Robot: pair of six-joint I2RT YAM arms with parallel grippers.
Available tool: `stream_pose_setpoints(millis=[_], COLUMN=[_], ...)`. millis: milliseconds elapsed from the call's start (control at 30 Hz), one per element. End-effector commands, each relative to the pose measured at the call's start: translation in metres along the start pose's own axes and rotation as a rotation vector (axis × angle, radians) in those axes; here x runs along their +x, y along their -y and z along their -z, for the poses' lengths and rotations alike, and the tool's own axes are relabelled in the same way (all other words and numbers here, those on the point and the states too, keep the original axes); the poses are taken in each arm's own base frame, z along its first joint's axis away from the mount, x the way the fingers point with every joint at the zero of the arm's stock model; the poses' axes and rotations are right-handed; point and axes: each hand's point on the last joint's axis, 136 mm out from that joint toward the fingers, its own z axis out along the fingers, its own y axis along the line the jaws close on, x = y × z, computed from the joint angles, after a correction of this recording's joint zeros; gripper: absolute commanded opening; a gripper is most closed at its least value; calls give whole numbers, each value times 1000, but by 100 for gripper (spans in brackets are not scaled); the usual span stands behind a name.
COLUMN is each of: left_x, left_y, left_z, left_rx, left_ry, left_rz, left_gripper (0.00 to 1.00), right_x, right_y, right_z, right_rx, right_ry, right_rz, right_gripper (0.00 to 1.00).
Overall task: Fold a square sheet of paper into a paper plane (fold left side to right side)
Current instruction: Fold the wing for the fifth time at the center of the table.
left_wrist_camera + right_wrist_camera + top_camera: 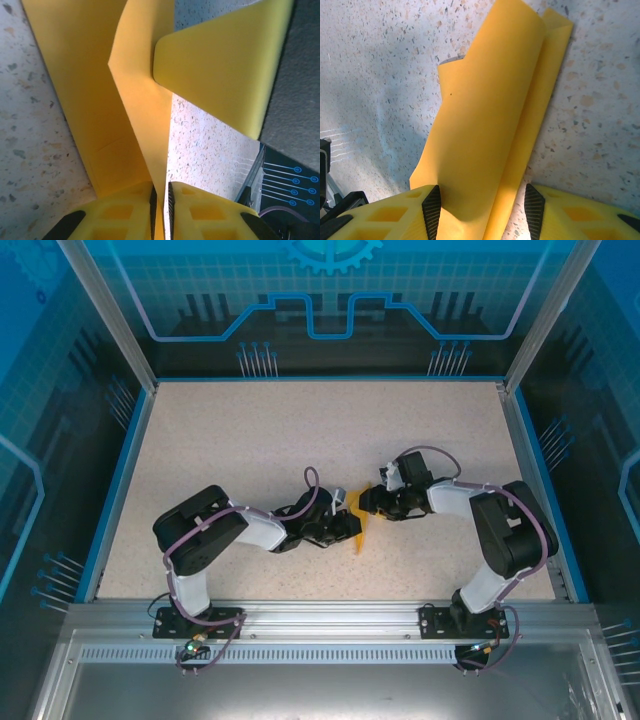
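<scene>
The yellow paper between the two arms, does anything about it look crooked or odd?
Yes. The paper is not lying flat: its upper layer bulges up off the table in a soft curl instead of a sharp crease, and its edges do not line up with the strip underneath.

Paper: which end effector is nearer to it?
The left end effector: the paper runs between its nearly closed jaws. The right end effector straddles it too, jaws wider apart.

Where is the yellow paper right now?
In the overhead view the paper lies partly folded near the middle of the table, between the left gripper and the right gripper.
</scene>
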Motion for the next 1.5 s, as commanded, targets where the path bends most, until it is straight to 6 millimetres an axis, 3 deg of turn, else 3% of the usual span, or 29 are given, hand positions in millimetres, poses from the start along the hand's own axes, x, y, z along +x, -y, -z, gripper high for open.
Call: stream_pose_setpoints(millis=[0, 167, 333, 467, 1033, 1467], left_x=[1, 0, -4, -14, -44, -58], left_y=[-3, -3, -4, -7, 3, -2], left_z=[3, 7, 19, 34, 17, 9], left_rx=[11, 12, 8, 11, 91, 70], left_ry=[-5, -2, 23, 61, 52, 56], left_rz=[-3, -9, -21, -2, 60, 70], left_gripper=[18, 24, 42, 47, 40, 35], right_x=[20, 21, 21, 21, 21, 20], right_y=[27, 28, 29, 29, 26, 24], right_z=[-13, -14, -14, -13, -10, -10], right_rx=[108, 110, 116, 117, 121, 118], right_ry=[-65, -69, -74, -73, -76, -78], right_rz=[-26, -28, -29, -25, -11, -9], right_gripper=[51, 51, 51, 51, 51, 51])
